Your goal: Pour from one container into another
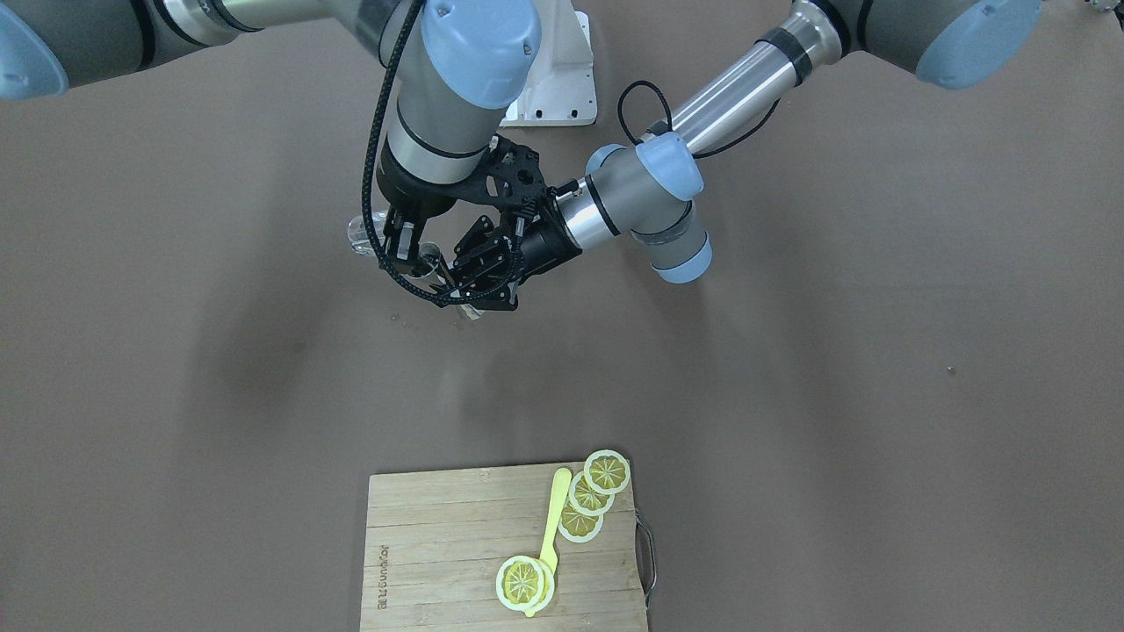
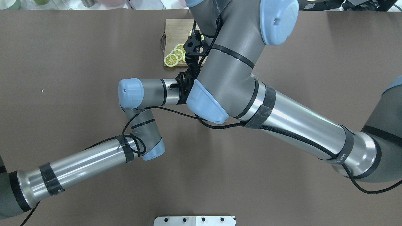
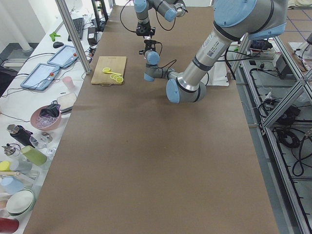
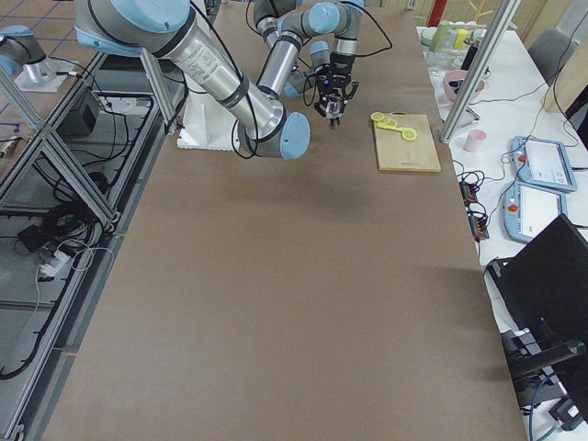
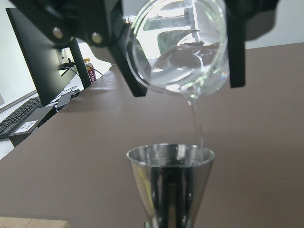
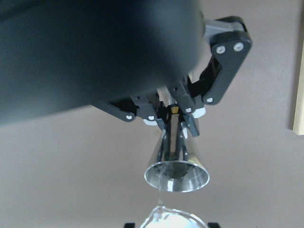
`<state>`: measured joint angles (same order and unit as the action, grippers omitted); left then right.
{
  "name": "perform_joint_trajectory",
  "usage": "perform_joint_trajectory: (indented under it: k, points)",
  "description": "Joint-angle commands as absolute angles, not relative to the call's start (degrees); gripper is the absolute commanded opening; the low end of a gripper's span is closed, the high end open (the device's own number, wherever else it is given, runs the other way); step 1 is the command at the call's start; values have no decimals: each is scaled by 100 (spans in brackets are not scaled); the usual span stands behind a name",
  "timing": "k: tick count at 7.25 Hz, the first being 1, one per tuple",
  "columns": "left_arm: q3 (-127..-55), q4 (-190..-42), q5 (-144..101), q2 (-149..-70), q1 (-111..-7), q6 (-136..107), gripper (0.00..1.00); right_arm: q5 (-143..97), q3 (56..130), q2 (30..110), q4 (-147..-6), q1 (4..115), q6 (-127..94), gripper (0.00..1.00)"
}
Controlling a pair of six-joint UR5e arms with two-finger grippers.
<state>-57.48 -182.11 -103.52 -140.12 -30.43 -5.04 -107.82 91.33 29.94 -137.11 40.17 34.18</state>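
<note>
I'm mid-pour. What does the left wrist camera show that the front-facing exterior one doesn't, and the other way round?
Left wrist only: a thin clear stream running from the rim of the tilted glass into the open mouth of the metal jigger, near its right edge, with a monitor behind.

Front-facing only: both arms meeting over the table, and the cutting board with lemon slices and a yellow utensil, well apart from the pour.

Both: the glass above the jigger, though the front-facing view mostly hides them and shows no stream.
</note>
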Motion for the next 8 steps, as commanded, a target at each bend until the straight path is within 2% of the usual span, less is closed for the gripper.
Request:
perform_joint_trajectory:
  k: [1,8]
  points:
    - [-5783,-18211,-10345,-14010,-3023,-501,0,-10749,9123,2988,-13720,4017,3428,0]
    - [-5792,-18211,-10345,-14001,-3015,-501,0,-10749,9333,3014,-13808,4052,3480,0]
